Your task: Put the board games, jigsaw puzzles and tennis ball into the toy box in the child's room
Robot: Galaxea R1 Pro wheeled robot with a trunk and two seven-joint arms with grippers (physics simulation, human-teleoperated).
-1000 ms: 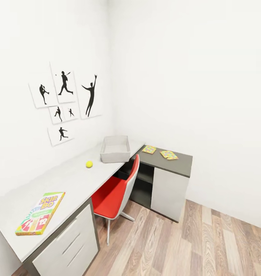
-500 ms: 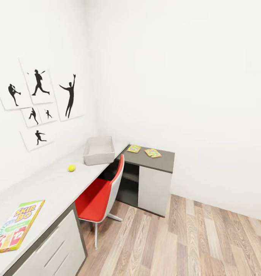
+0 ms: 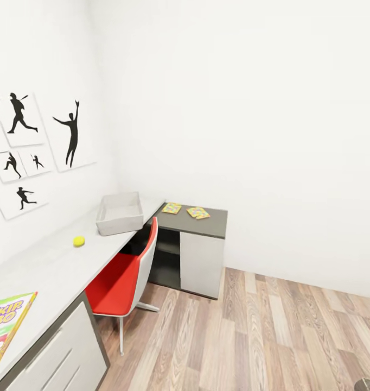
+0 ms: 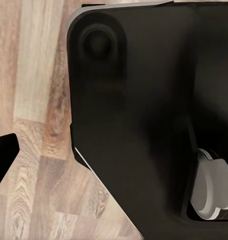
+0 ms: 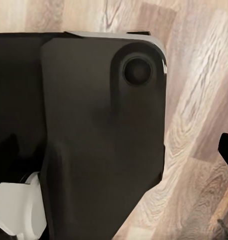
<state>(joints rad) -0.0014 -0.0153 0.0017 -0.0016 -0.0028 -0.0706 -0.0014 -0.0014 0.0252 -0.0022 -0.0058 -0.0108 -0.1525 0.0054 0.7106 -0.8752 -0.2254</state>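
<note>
Along the left wall we see a long pale desk [image 3: 49, 266] that turns the corner into a dark-topped cabinet [image 3: 212, 224]. On the desk, close to the corner, sits the grey toy box [image 3: 120, 213], open at the top and with nothing visible inside. The tennis ball [image 3: 79, 240] lies on the desk a little nearer to us than the box, apart from it. At the near end of the desk, cut by the picture's edge, lies a board game [image 3: 6, 326] with a green and yellow cover. The two jigsaw puzzles lie flat on the dark cabinet top, one puzzle [image 3: 171, 208] nearer the box and the other puzzle [image 3: 198, 213] just beside it, not touching. A red chair [image 3: 122, 277] is tucked under the desk below the box. Silhouette posters [image 3: 38, 146] hang on the wall above the desk.

In both wrist views we see the robot's dark base [image 4: 139, 115] over the wooden floor [image 3: 272, 336]. We cannot tell whether either gripper is spread or closed.
</note>
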